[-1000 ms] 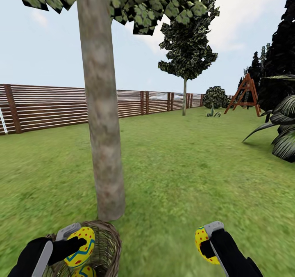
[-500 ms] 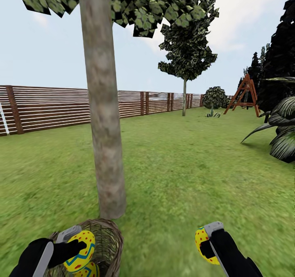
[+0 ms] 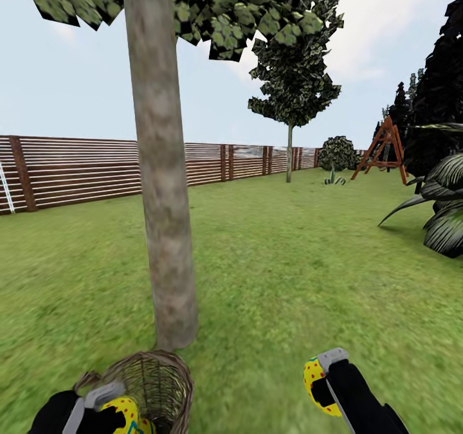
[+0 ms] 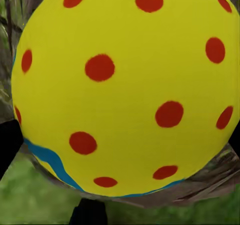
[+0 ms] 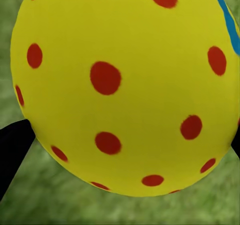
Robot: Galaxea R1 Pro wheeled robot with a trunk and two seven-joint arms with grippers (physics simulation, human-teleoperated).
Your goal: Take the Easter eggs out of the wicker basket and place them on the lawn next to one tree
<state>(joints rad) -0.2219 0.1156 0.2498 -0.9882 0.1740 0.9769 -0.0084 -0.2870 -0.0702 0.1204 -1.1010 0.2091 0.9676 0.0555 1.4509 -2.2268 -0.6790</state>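
The left claw (image 3: 106,415) pinches an egg (image 3: 125,416) low at the head view's bottom edge, just beside the basket (image 3: 151,382) rim; in the left wrist view that egg (image 4: 125,90) fills the gap between the dark fingers (image 4: 7,145), its blue zigzag band near one end, wicker behind it. Its long axis cannot be told, since the frame cuts it off. The right claw (image 3: 321,389) pinches a second egg (image 3: 316,386), standing roughly upright, long axis near vertical, over the lawn (image 3: 289,260); the right wrist view shows this egg (image 5: 125,85) against grass. The basket sits upright on the grass, touching the foot of the tree (image 3: 164,215).

Half a second ago the left egg was higher, in front of the basket's mouth, and another egg showed inside the basket; now the left claw has dropped. The right claw has barely shifted.
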